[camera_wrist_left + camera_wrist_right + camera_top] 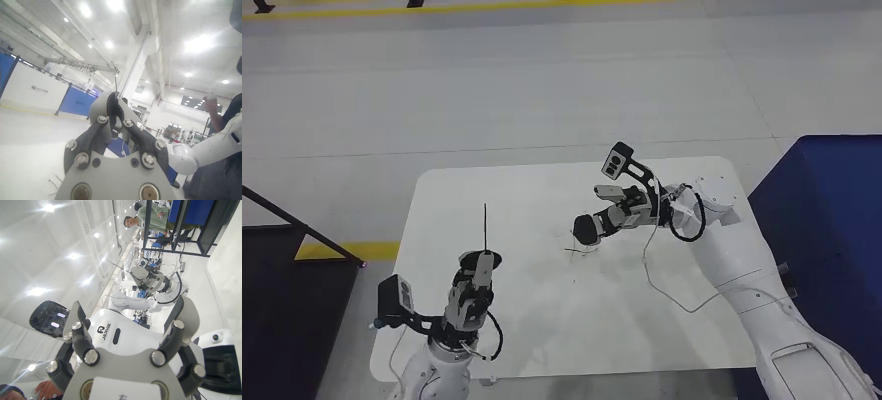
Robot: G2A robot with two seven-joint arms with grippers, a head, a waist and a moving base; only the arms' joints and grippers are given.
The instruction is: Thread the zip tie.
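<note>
A thin black zip tie [485,225] stands upright from my left gripper [482,264] over the table's front left part. In the left wrist view the left gripper [115,95] is shut on the zip tie [115,81], whose free end pokes out beyond the fingertips. My right gripper [587,230] hovers near the table's middle, turned toward the left arm. In the right wrist view the right gripper [128,308] is open with nothing between its fingers, and it faces the left gripper [139,273] and the held zip tie [115,265] farther off.
The white table [542,330] carries a few loose zip ties [578,248] just below the right gripper, and the loose zip ties [54,182] show again in the left wrist view. A blue partition [832,220] stands at the right, a dark rail [302,232] at the left.
</note>
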